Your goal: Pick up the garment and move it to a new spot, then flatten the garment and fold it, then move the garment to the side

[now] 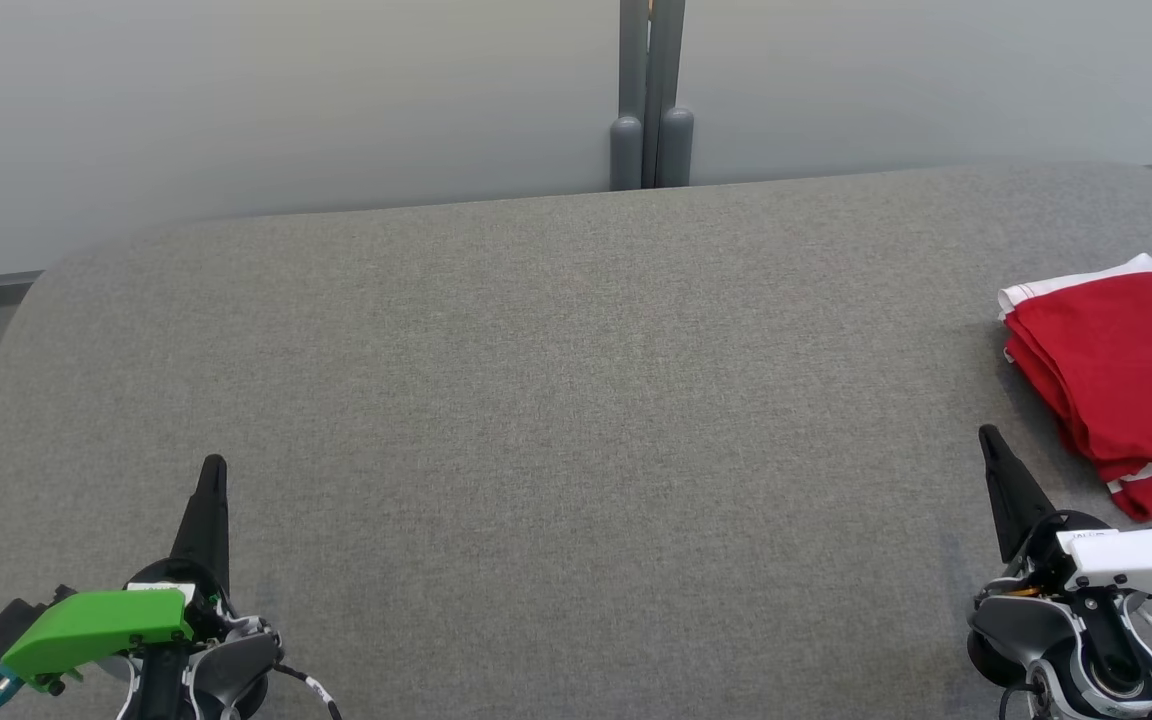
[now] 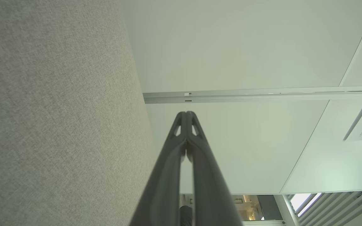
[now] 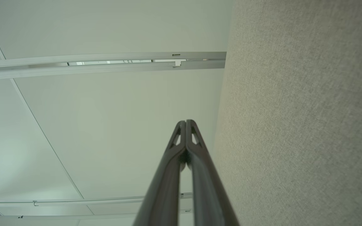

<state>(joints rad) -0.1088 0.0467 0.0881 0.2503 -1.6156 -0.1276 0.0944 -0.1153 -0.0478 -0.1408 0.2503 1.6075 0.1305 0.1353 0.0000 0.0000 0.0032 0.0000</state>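
The garment (image 1: 1114, 370) is red with white trim and lies folded in a compact stack at the right edge of the grey fabric surface (image 1: 576, 400). My right gripper (image 1: 988, 436) is shut and empty at the lower right, its tip a short way left of and below the garment, not touching it. At the lower left my left gripper (image 1: 214, 464) is shut and empty, far from the garment. In the left wrist view the left gripper (image 2: 186, 113) has its tips pressed together. The right gripper (image 3: 185, 121) looks the same in the right wrist view.
The grey surface has a rounded far edge with a pale wall (image 1: 286, 100) behind it. A grey double post (image 1: 651, 100) stands at the middle of that far edge. Wide bare fabric lies between my two grippers.
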